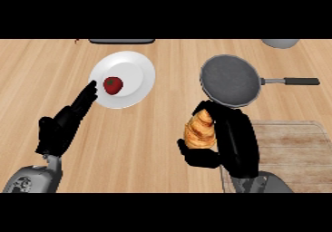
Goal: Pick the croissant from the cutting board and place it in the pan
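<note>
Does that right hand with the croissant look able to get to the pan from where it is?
Probably yes. The right hand, curled round the croissant, is just below the pan, and nothing lies between them. The pan is empty.

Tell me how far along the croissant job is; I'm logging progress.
Done: the croissant is off the cutting board. In hand: the right hand curls round it, just short of the pan. Left: carry it over the pan and release. The left hand rests open.
</note>
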Available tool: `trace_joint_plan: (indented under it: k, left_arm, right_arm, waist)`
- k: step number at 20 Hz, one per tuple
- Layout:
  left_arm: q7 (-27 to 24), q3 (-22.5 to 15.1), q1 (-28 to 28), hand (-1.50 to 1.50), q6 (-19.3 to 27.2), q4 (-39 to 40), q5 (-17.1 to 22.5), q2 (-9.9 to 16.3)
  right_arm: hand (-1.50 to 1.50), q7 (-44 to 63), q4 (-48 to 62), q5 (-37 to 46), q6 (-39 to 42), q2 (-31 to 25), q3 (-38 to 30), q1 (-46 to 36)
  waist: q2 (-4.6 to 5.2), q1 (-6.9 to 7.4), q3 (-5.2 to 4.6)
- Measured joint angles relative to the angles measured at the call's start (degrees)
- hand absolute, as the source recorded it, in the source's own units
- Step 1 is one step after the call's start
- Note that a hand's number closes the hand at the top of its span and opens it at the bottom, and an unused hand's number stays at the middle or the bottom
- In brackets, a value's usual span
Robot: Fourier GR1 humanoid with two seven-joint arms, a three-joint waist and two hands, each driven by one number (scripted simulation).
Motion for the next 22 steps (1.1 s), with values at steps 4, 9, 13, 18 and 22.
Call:
trace_joint_plan:
  k: [4, 9, 13, 18, 22]
  left_arm:
    - [-0.48, 0.89, -0.43, 0.0, -0.85, 0.48, 0.19, -0.06]
    - [0.09, 1.44, -1.22, 0.0, -1.21, 0.48, -0.41, -0.41]
    - [0.54, 2.19, -1.1, 0.0, -2.17, 0.03, -0.19, -0.43]
    - [0.97, 1.94, -0.69, 0.0, -2.22, -0.79, -0.97, -1.42]
    - [1.55, 2.58, -1.62, 0.0, -2.69, -0.97, -1.04, -1.61]
  right_arm:
    - [1.5, -7.31, 11.18, -2.79, -2.99, -0.07, -6.81, -4.55]
    - [1.5, -17.07, 26.55, -5.12, -8.19, 0.82, -14.03, -10.59]
    - [1.5, -25.3, 38.11, -8.0, -10.47, 1.02, -19.47, -15.73]
    - [1.5, -36.7, 53.68, -11.73, -13.52, 0.91, -26.04, -22.49]
    - [1.5, -42.93, 64.76, -13.27, -15.1, 0.74, -30.25, -28.37]
  waist:
    - [0.05, 0.24, -0.01]
    - [0.09, 0.41, 0.0]
    - [0.12, 0.6, -0.01]
    - [0.21, 0.87, 0.0]
    - [0.28, 1.07, 0.01]
